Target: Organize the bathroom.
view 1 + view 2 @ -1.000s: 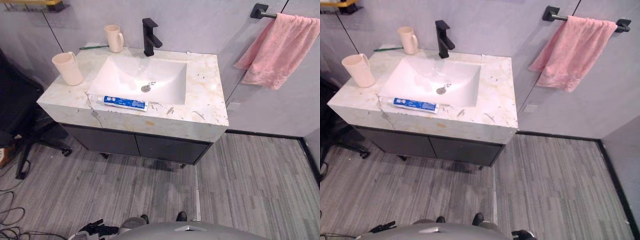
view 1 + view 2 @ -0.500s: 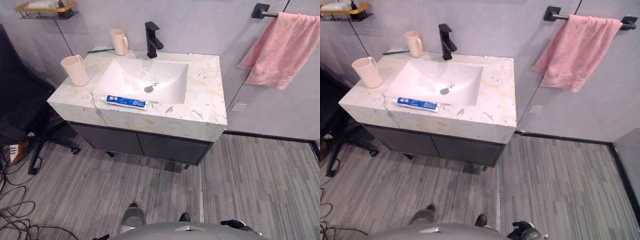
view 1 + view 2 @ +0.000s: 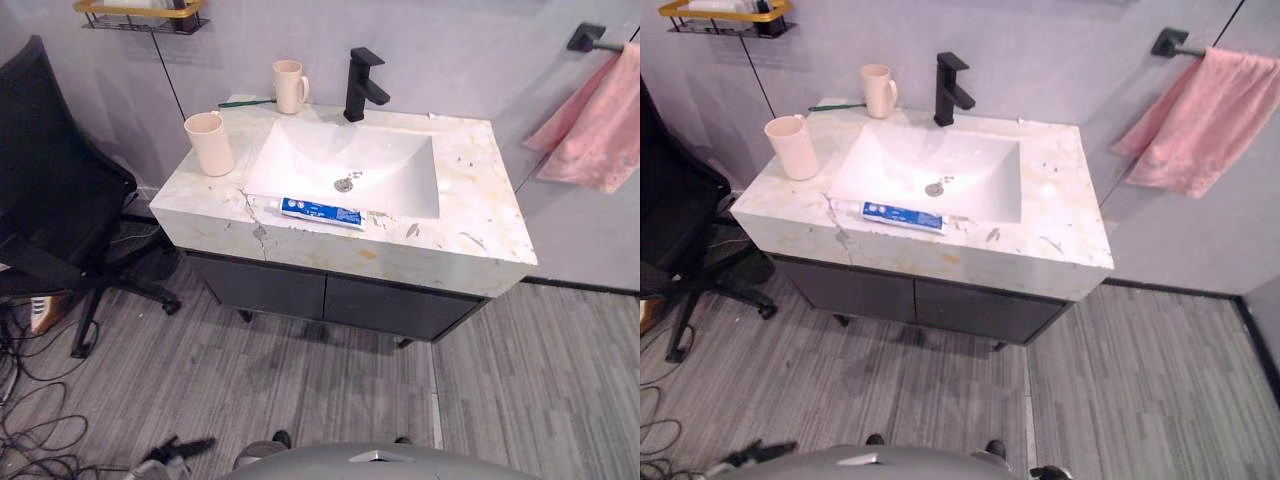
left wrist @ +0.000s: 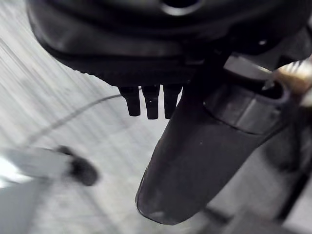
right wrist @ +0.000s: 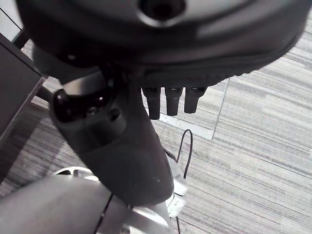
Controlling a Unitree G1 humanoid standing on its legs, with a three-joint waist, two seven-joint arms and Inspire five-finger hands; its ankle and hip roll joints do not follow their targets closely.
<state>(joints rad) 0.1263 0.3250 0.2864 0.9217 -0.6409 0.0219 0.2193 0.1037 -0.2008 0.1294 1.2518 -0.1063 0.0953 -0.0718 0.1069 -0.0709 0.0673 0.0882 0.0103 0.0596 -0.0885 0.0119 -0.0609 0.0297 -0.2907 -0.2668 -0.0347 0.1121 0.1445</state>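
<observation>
Blue-and-white toothpaste tube (image 3: 322, 212) lies flat along the sink's (image 3: 400, 160) front rim.

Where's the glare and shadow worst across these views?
Right eye view: the white basin goes very bright on its back slope, and the vanity throws a soft shadow on the floor beneath it. Left wrist view: the left hand is a dark mass against bright floor. Right wrist view: the right hand is equally dark, with the floor bright on the right and shadowed on the left by the cabinet.

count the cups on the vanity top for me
2: one cup at the counter's left edge beside the basin, one cup at the back, left of the black faucet. None seem hidden.
</observation>
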